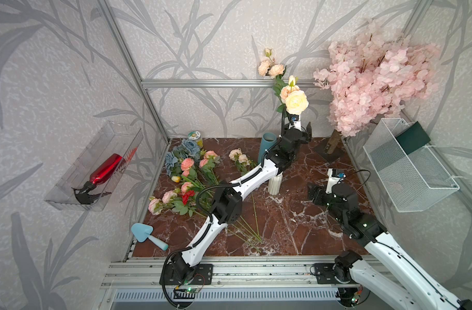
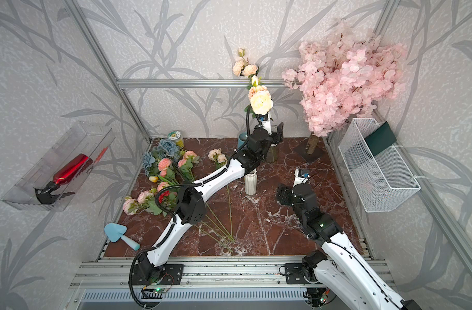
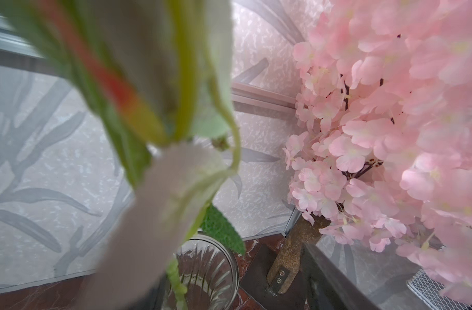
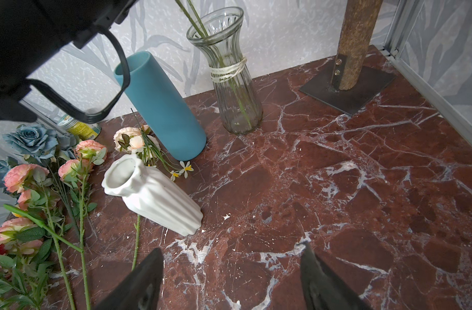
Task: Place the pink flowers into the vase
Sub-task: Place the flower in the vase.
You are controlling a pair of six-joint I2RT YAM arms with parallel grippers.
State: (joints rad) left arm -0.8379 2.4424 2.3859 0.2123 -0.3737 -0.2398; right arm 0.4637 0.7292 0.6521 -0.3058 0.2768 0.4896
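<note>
Several pink flowers point(image 1: 296, 102) stand upright, in both top views, in the glass vase point(image 2: 273, 154) at the table's far edge, with the left gripper point(image 1: 304, 133) just beside their stems. Loose pink stems point(image 1: 188, 164) lie along the left edge.

Left wrist view: one finger point(image 3: 328, 279) stands clear of the stem entering the vase, so the jaws appear spread. Drawing straight back, clear of the leaves, seems wisest.

Right wrist view: the right gripper point(image 4: 231, 246) is spread and empty. Green stems reach the glass vase's bottom, while the blue vase point(image 4: 162, 112) and white vase point(image 4: 151, 193) look empty.
</note>
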